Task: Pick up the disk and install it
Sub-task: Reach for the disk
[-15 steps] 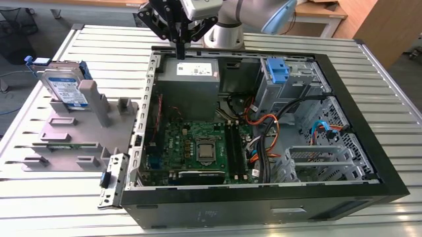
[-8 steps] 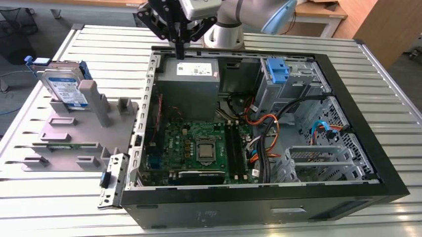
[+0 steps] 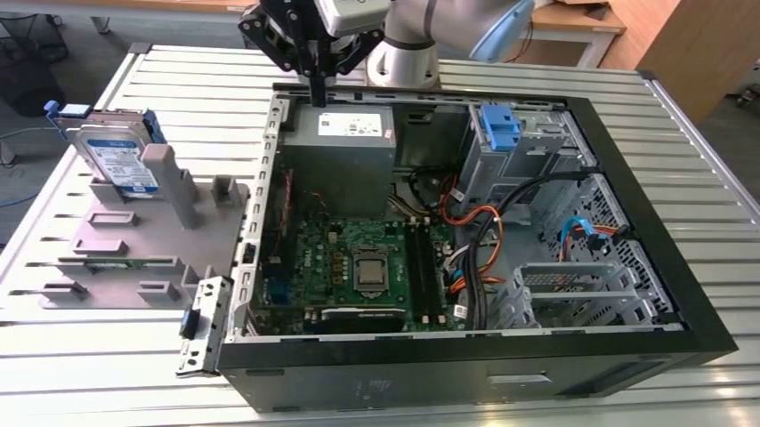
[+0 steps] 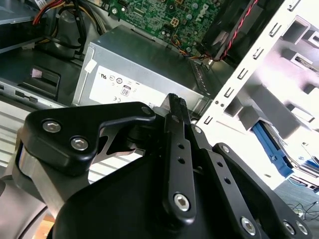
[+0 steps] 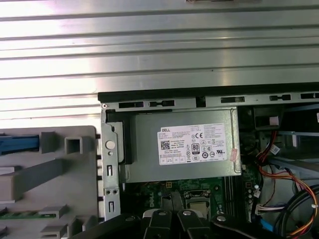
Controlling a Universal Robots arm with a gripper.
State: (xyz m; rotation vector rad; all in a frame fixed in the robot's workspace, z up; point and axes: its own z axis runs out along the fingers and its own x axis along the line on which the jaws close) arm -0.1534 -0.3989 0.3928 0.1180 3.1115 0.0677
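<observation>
The computer case (image 3: 416, 378) lies on its side on the slatted metal table (image 3: 178, 71) with its side panel off. This probably leaves the inside reachable from above. Just inside the case's near wall is the green circuit board (image 3: 356, 267), flat on the floor of the case. Orange and black cables (image 3: 475, 222) run loosely past the board toward the case's far side.

Outside the case, against its wall on the exterior view's left, is a grey stand (image 3: 119, 258) with slots and posts. The disk (image 3: 117, 160) rests at the far end of this stand, well apart from the gripper. It is propped on edge and leaning back, with its label facing out and blue rails along its sides. Set this way, its edges seem free to be grasped. It is not installed; nothing holds it.

Deeper in the case, by the far wall, is the grey power box (image 3: 338, 133) with its white sticker. The gripper (image 3: 319, 93) hangs point-down just above the far edge of that box. Its fingers (image 4: 174, 107) are pressed together with nothing between them. In the case's far corner on the exterior view's right, a bare blue bracket (image 3: 499, 124) stands in the metal drive cage (image 3: 540, 151).
</observation>
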